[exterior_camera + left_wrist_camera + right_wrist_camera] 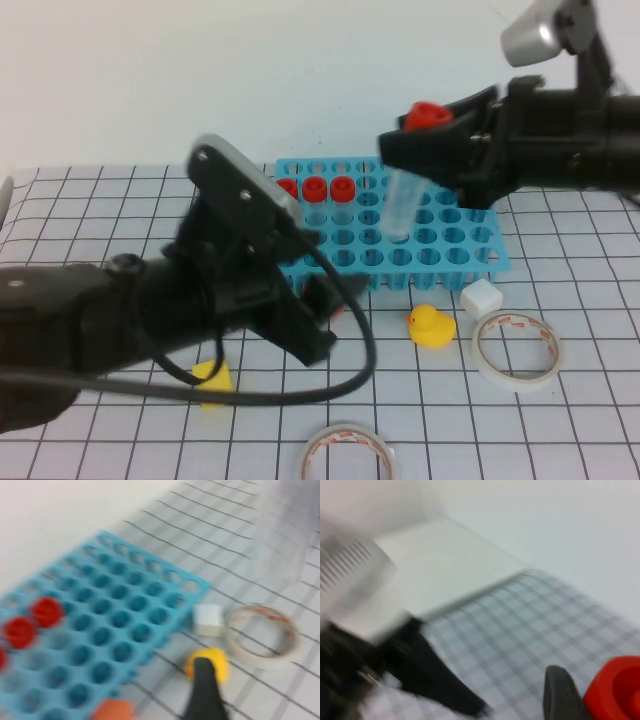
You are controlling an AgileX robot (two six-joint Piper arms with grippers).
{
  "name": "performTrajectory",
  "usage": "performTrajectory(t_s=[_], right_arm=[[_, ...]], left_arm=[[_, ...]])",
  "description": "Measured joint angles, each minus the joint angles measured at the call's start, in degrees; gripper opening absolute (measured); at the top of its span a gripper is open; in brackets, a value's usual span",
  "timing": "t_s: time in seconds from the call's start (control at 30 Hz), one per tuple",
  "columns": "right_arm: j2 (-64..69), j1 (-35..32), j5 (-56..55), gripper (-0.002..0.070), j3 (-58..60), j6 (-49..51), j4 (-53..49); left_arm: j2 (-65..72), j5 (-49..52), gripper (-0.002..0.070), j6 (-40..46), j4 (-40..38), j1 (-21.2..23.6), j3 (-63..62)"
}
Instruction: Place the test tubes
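Right gripper (428, 150), clamped on the red-capped test tube (400, 205) hanging near-upright over the blue rack (452, 262), should centre its base over one empty well, then lower straight; left gripper (318, 322) sits low at the rack's front, grip indeterminate.

Bright, even light with only faint shadows on the white gridded counter (100, 200). Both wrist views are smeared; the red-capped clear test tube (617, 685) looms out of focus.
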Motion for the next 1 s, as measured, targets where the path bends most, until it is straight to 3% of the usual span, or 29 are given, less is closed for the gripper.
performTrajectory(t_s=[0.07,0.2,0.3,0.7,1.0], right_arm=[[-2.17,0.0,-3.2,0.0263,0.0,1.15,-4.35],[-6.28,0.0,-6.21,0.0263,0.0,6.17,-12.1],[-8.18,0.0,-6.21,0.0263,0.0,9.49,-15.19],[-8.55,0.0,-4.03,0.0263,0.0,12.68,-17.32],[-8.45,0.0,-3.17,0.0263,0.0,12.68,-17.38]], left_arm=[[-1.99,-3.26,0.0395,0.79,0.0,0.0,0.0],[-8.8,-10.86,0.0125,0.94,1.13,0.0,1.23],[-16.45,-16.2,0.0037,1.03,1.34,0.0,5.23],[-52.28,-25.48,0.0,1.03,-1.6,0.0,31.21],[-70.24,-27.2,0.0,1.03,-1.73,0.0,37.98]])
